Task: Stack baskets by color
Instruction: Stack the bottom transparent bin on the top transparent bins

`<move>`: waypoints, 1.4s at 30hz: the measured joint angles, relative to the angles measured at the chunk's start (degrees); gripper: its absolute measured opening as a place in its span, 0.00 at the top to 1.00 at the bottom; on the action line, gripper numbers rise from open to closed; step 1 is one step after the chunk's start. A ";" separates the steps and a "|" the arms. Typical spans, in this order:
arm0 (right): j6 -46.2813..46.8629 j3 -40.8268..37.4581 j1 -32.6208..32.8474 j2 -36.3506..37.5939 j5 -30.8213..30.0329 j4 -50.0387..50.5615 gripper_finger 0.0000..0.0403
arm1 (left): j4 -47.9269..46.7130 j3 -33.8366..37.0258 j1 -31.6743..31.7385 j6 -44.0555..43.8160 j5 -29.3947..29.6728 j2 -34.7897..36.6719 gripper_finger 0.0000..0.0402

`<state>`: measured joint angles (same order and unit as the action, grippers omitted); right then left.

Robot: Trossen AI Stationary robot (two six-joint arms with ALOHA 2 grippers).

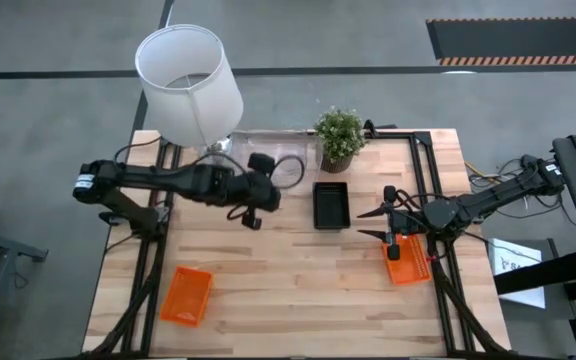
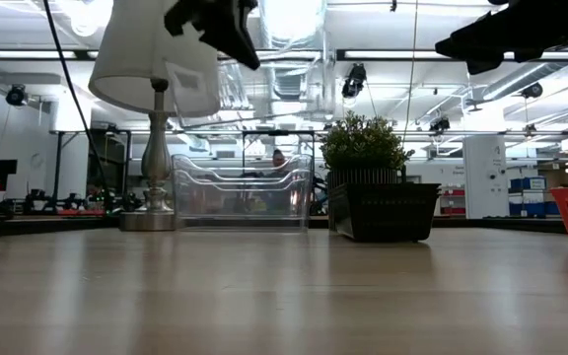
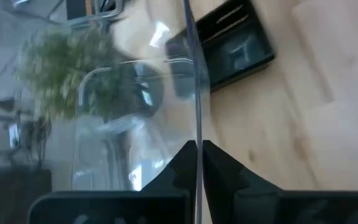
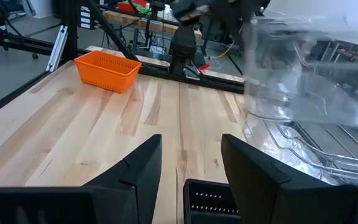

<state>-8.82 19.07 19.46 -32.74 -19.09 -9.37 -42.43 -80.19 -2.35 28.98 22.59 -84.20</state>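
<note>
My left gripper [image 3: 197, 149] is shut on a clear basket [image 3: 135, 118] and holds it in the air over the table's far middle, in front of the white lampshade [image 2: 156, 54]. More clear baskets [image 2: 242, 192] sit nested on the table below it, next to the plant. A black basket [image 1: 331, 204] rests flat at the table's middle. One orange basket [image 1: 186, 295] lies near the front left, another [image 1: 406, 262] at the right edge. My right gripper [image 4: 190, 168] hovers open near the black basket's right side, with nothing between its fingers. My left gripper pinches one thin wall of the clear basket [image 3: 197, 127] between its two fingers; the wall runs edge-on between the fingertips. The fingers slant down from the table's left. The basket [image 4: 303, 68] is lifted clear of the table and of the nested clear baskets, tilted.
A lamp [image 1: 188, 85] stands at the far left and a potted plant [image 1: 340, 135] at the far middle, both close to the clear baskets. Bare wood [image 1: 288, 290] lies between the two orange baskets at the front.
</note>
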 joint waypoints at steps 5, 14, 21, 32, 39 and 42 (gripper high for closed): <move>-0.14 -0.01 0.00 -0.08 0.00 0.04 0.60 | 0.19 0.67 3.92 0.03 -1.03 -0.21 1.00; -0.70 -0.02 0.00 -0.08 0.00 0.07 0.60 | 1.92 1.17 7.48 0.33 -1.53 -0.22 1.00; -1.05 -0.02 0.00 -0.08 0.02 0.09 0.60 | 2.15 1.19 8.03 0.06 -1.47 -0.22 1.00; -0.68 -0.02 0.00 -0.08 0.02 0.12 0.60 | 8.48 3.78 8.11 -0.13 -1.74 -0.24 1.00; -0.17 -0.02 0.00 -0.08 0.02 0.14 0.60 | 9.19 4.91 8.53 -0.20 -3.38 -0.24 1.00; -0.13 -0.02 0.00 -0.08 0.02 0.14 0.60 | 9.68 5.55 8.90 -0.06 -1.32 -0.24 1.00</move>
<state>-8.95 19.05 19.46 -32.82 -19.07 -9.23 -32.75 -74.64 6.54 28.92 21.27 -84.44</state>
